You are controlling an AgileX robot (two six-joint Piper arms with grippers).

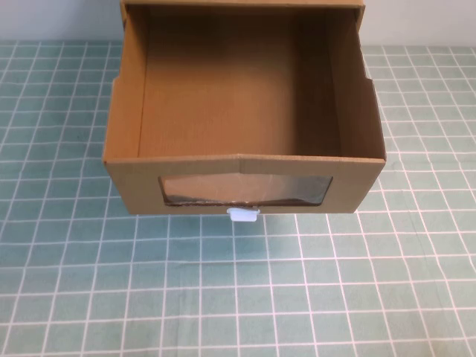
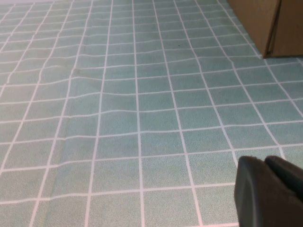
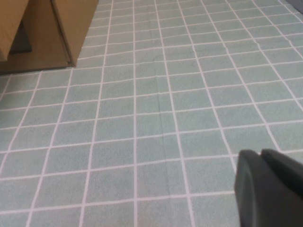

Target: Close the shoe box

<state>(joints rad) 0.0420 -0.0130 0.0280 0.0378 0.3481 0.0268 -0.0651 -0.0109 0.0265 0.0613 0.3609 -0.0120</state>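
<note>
A: Where is the brown corrugated cardboard shoe box (image 1: 244, 119) with the clear plastic window?

B: At the far middle of the green checked tablecloth (image 1: 238, 290), its drawer pulled well out toward the robot, white pull tab (image 1: 244, 215) below the window. Nothing is closed yet; the whole push is left.

A: And the arms?

B: Neither touches it. The left gripper (image 2: 270, 191) and right gripper (image 3: 269, 188) hover over bare cloth, each to its side; whether their fingers are apart, I cannot tell.
</note>
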